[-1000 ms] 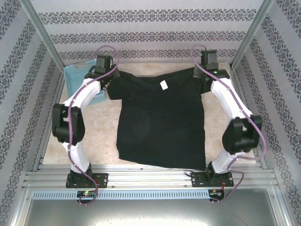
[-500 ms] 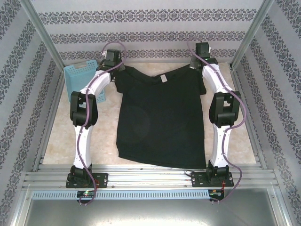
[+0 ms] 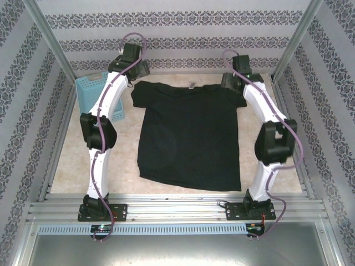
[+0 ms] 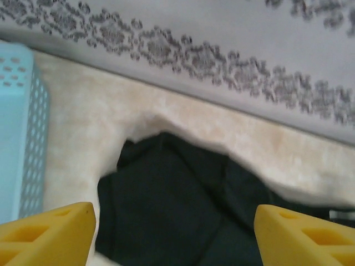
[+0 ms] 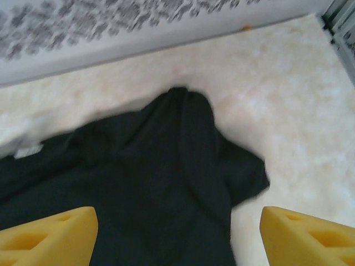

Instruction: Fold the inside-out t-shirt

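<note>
The black t-shirt [image 3: 189,136] lies spread flat in the middle of the table [image 3: 111,160]. Its collar points to the far edge and its hem lies near the near edge. Both short sleeves stick out to the sides at the far end. A small white tag [image 3: 191,85] sits at the collar. The cloth is mostly smooth, with some folds at the shoulders.

The left tool [image 4: 175,233] hangs over the shirt's left sleeve, close to the far edge. Its two yellow fingers [image 4: 47,233] stand wide apart, and nothing is clamped between them. The sleeve lies rumpled on the table below them.

The right tool [image 5: 177,235] hangs over the right sleeve at the far right of the shirt. Its yellow fingers [image 5: 310,235] are also spread wide and grip nothing. The right wrist view shows the sleeve bunched up toward the shoulder, with the tag off to the left.

A light blue basket [image 3: 91,94] with a perforated wall stands at the far left corner of the table, just beside the left sleeve but apart from it. A patterned wall [image 3: 177,41] rises behind the far edge.
</note>
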Available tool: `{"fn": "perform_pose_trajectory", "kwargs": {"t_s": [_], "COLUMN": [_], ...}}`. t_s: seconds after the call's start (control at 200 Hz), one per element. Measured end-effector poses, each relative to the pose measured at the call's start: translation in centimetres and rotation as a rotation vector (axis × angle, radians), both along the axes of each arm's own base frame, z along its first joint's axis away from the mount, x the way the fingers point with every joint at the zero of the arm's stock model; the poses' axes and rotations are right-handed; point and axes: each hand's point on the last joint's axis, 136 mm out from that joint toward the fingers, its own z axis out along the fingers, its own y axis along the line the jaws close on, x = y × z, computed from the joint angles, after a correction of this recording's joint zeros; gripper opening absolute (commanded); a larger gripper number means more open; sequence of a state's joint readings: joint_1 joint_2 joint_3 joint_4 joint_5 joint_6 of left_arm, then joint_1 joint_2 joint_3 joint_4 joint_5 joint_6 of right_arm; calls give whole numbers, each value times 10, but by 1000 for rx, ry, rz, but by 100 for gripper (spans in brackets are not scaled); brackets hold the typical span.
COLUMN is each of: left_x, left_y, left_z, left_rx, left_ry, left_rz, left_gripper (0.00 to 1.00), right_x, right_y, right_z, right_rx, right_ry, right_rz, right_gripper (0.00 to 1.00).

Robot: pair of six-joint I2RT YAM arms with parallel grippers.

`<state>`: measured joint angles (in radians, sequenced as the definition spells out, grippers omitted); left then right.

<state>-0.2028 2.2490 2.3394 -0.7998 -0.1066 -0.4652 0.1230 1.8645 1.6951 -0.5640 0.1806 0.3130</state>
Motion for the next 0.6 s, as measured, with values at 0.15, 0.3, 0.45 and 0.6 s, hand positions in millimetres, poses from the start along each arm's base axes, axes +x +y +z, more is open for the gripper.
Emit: {"fn": "perform_pose_trajectory", "kwargs": {"t_s": [0.15, 0.3, 0.45, 0.6], "left_x": [-90, -176, -233, -278], "left_y": [-57, -103, -111, -108], "left_z": [-9, -35, -86, -153], "left_rx": [25, 17, 24, 23], "left_ry": [84, 125, 206, 345], "left_rz": [-157, -329, -414, -446], "left_gripper": [80, 81, 81, 80], "right_x": [-91, -173, -244, -280], "right_y": [37, 47, 53, 49], "right_z": [-5, -53, -125, -173], "right_rx": [83, 161, 237, 299], "right_ry": [20, 117, 290, 406], "right_rz": [88, 103, 69, -24], "right_gripper": [78, 78, 78, 78]}}
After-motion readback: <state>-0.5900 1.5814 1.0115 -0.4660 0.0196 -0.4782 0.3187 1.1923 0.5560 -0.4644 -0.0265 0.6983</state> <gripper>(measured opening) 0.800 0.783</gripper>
